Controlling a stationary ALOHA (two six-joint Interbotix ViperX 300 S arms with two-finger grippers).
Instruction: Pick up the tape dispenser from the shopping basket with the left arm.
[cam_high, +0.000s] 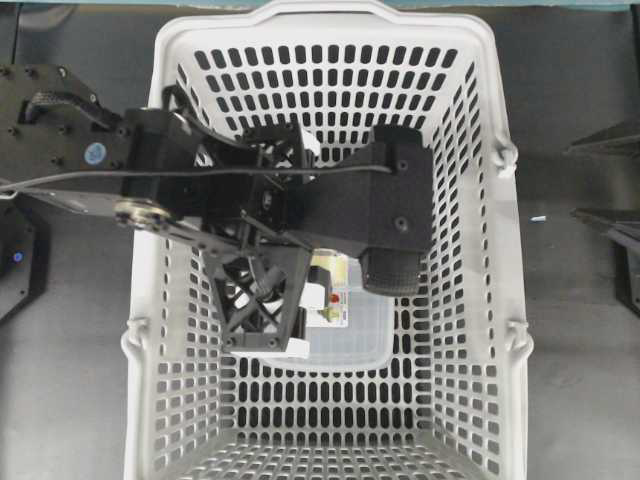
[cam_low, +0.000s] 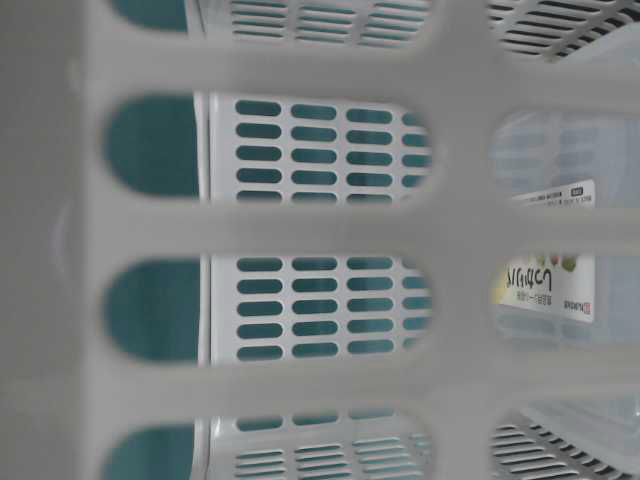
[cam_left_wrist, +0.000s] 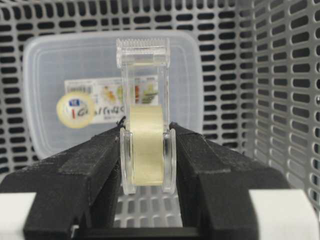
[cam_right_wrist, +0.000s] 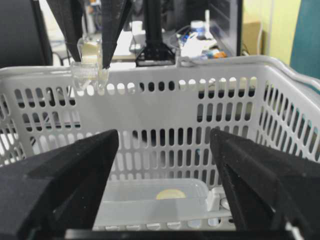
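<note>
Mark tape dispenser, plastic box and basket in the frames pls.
tape dispenser (cam_left_wrist: 146, 150): left wrist view, on the tape roll.
plastic box (cam_left_wrist: 60, 65): left wrist view, bare part of the lid.
basket (cam_high: 510, 240): overhead view, right-hand rim.

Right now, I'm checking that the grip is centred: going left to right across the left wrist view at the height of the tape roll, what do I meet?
gripper finger → tape dispenser → other gripper finger → shopping basket wall
</note>
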